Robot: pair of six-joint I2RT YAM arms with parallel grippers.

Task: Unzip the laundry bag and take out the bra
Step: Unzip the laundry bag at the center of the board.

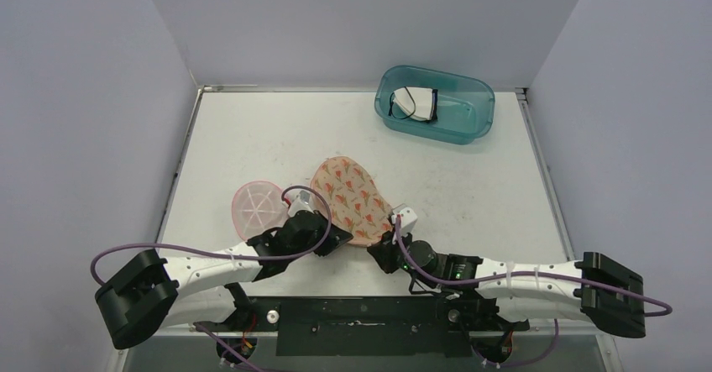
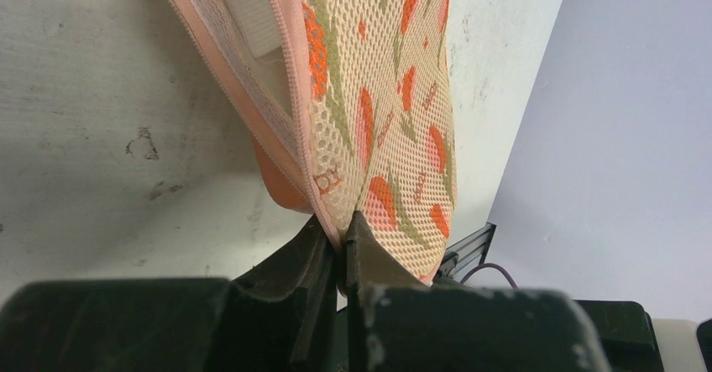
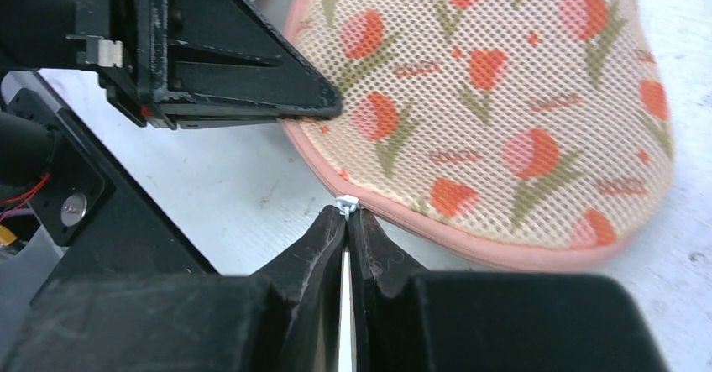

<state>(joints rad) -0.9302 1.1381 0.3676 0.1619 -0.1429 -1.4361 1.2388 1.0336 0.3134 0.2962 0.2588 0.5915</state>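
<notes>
Light, floppy mesh, the laundry bag (image 1: pixel 351 200) looks best held at its near rim, pinched by the left end effector (image 2: pixel 342 229), the right end effector (image 3: pixel 347 218) pinching the zipper pull (image 3: pixel 347 202).

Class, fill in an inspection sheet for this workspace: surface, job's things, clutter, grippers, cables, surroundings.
Surface: white table, scuffed.
Job's things: tulip-print laundry bag lying mid-table; bra not visible in it.
Clutter: pink ribbed disc left of the bag; teal bin at the far right, holding a white item with black trim.
Grippers: left gripper shut on the bag's zipped edge; right gripper shut on the zipper pull.
Cables: purple cable looping along each arm.
Surroundings: plain grey walls.
</notes>
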